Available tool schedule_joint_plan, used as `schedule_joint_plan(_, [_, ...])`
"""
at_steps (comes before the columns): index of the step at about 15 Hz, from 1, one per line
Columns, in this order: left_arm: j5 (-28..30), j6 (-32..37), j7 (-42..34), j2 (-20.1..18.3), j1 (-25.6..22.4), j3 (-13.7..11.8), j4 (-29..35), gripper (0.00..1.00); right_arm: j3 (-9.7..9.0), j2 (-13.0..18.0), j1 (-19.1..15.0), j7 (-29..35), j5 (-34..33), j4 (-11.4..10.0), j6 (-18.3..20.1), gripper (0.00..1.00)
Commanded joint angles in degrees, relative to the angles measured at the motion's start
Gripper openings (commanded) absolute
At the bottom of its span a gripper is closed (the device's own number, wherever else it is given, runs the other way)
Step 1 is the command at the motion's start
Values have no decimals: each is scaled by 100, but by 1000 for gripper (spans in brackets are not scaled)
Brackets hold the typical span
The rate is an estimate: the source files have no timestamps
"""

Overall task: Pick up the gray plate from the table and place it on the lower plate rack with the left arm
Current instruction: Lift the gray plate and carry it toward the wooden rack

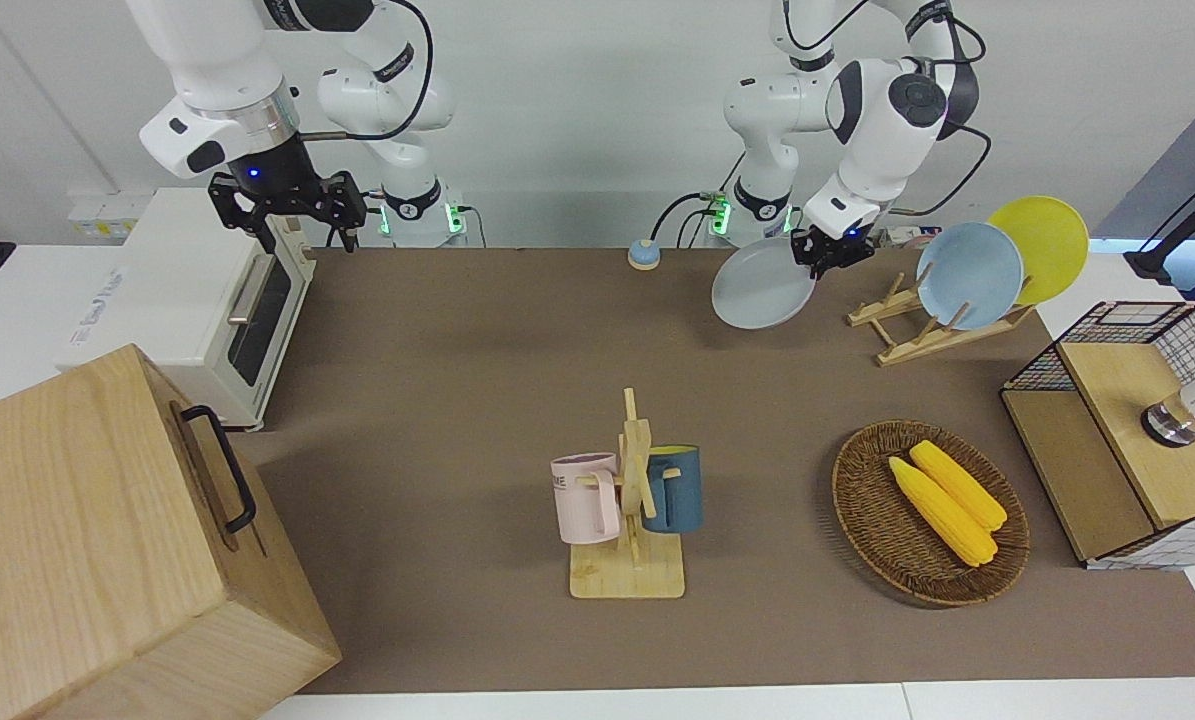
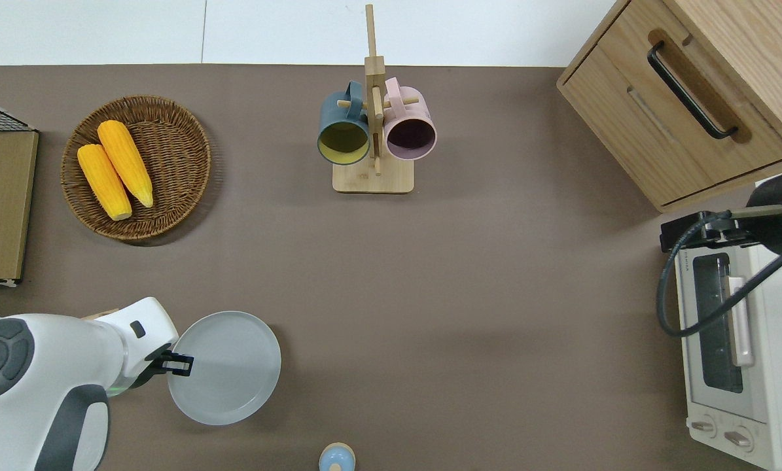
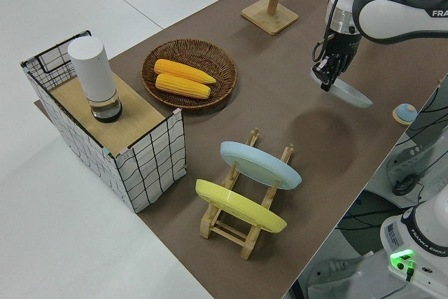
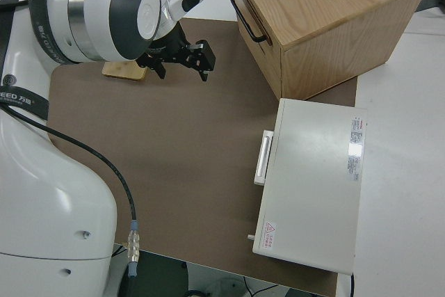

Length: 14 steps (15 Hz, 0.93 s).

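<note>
Gray plate (image 2: 230, 369) hangs tilted over the table (image 2: 469, 294), beside the rack (image 1: 932, 325), pinched at its rim by the left gripper (image 2: 180, 365). Stiff, smooth and likely breakable, it could slip, so the rim grip must stay firm. Right arm is parked.

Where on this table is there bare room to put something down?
The widest bare stretch of table lies between the mug stand, the toaster oven and the gray plate held up by the left gripper. The left arm's end is crowded: corn basket, wire crate and plate rack.
</note>
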<state>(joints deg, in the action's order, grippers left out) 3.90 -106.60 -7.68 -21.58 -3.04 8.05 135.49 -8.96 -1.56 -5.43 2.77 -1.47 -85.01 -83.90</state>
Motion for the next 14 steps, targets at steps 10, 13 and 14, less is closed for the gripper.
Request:
schedule_joint_plan(10, [-82, 2020, 29, -83, -601, 4, -1921, 0, 34, -2, 42, 22, 15, 37, 5, 983])
schedule_joint_plan(13, [-512, 2072, 65, -127, -583, 39, -2000, 0, 34, -2, 42, 22, 15, 37, 5, 983])
schedule_joint_plan(14, [-687, 2090, 143, -136, -583, 56, -2035, 0, 34, -2, 42, 22, 15, 37, 5, 983])
